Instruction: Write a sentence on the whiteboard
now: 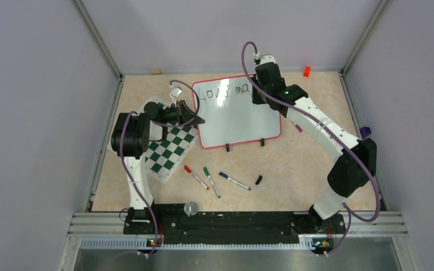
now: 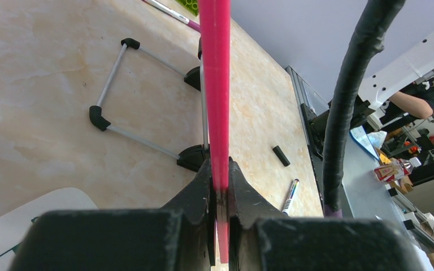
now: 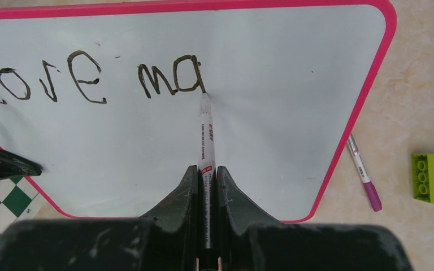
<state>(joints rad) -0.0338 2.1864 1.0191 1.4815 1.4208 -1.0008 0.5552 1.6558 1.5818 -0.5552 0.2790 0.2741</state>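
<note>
One whiteboard [image 1: 237, 116] sitting on worktop [image 1: 294, 169], unfinished sentence [image 3: 150, 79] reading "Love ma". Left claw [image 2: 220, 169] clamping its red frame. Right claw [image 3: 206, 175] gripping marker [image 3: 205, 135], tip touching the "a".

Whiteboard [image 1: 237, 121] is glossy white with a thin red-pink frame; letters [image 3: 90, 76] on it are black, and the writing marker [image 3: 205, 135] on it is white-barrelled. Mat [image 1: 166, 149] beside the whiteboard is green-and-white checkered. Near the whiteboard's feet side, red-capped marker [image 1: 195, 176], green-capped marker [image 1: 212, 182] and blue-capped marker [image 1: 234, 181] lie on the beige marbled table [image 1: 305, 169].
</note>
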